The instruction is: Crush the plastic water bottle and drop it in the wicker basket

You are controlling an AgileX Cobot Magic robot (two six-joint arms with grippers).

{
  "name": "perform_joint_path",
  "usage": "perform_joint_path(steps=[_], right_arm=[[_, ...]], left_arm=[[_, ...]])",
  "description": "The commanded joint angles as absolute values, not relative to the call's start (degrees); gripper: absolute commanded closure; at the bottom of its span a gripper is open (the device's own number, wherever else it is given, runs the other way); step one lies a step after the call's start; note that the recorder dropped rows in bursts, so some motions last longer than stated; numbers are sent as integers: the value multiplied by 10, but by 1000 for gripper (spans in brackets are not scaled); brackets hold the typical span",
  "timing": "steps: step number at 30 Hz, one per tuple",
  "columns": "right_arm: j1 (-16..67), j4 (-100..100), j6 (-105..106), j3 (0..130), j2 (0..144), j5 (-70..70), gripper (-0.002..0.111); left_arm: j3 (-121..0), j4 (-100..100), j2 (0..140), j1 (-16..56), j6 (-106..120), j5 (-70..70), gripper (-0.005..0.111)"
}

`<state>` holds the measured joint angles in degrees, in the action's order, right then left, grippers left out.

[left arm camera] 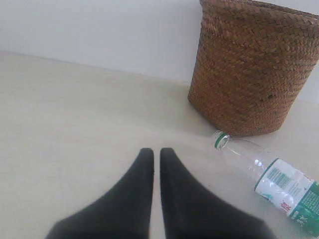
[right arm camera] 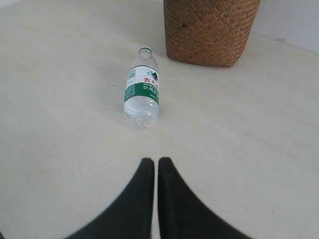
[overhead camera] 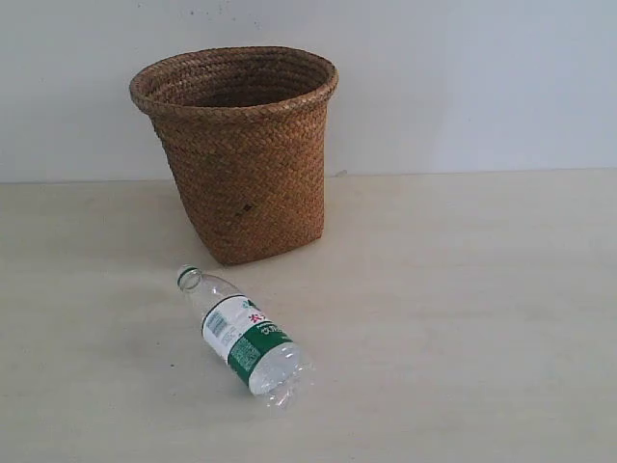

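Note:
The plastic water bottle (overhead camera: 244, 337) lies uncrushed on its side on the pale table, its capless mouth toward the wicker basket (overhead camera: 237, 152), which stands upright just behind it. The bottle (left arm camera: 271, 180) and the basket (left arm camera: 249, 67) also show in the left wrist view, off to one side of my left gripper (left arm camera: 156, 154), which is shut and holds nothing. In the right wrist view my right gripper (right arm camera: 156, 163) is shut and holds nothing, with the bottle (right arm camera: 142, 88) ahead of its tips and the basket (right arm camera: 209, 30) beyond. Neither gripper appears in the exterior view.
The pale table (overhead camera: 463, 318) runs back to a white wall (overhead camera: 463, 77) behind the basket. Only the bottle and the basket stand on it.

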<state>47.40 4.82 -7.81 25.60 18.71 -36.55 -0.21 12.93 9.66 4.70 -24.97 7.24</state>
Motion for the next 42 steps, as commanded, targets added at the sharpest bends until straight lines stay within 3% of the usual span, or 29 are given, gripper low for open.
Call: perform_joint_path(steps=[1, 12, 22, 26, 33, 42], right_arm=[[475, 47, -76, 253, 185, -357, 108], [475, 47, -76, 253, 185, -357, 108], [475, 47, -76, 253, 185, -357, 108], [475, 47, -76, 253, 185, -357, 108], [475, 47, -76, 253, 185, -357, 108], [475, 47, -76, 253, 185, -357, 108]], left_arm=[[0, 128, 94, 45, -253, 74, 103], [0, 128, 94, 45, -253, 67, 103], [-14, 258, 94, 45, -254, -159, 103], [-69, 267, 119, 45, -297, -138, 103], [-177, 306, 269, 45, -317, -24, 103], [-281, 306, 516, 47, -324, -38, 103]])
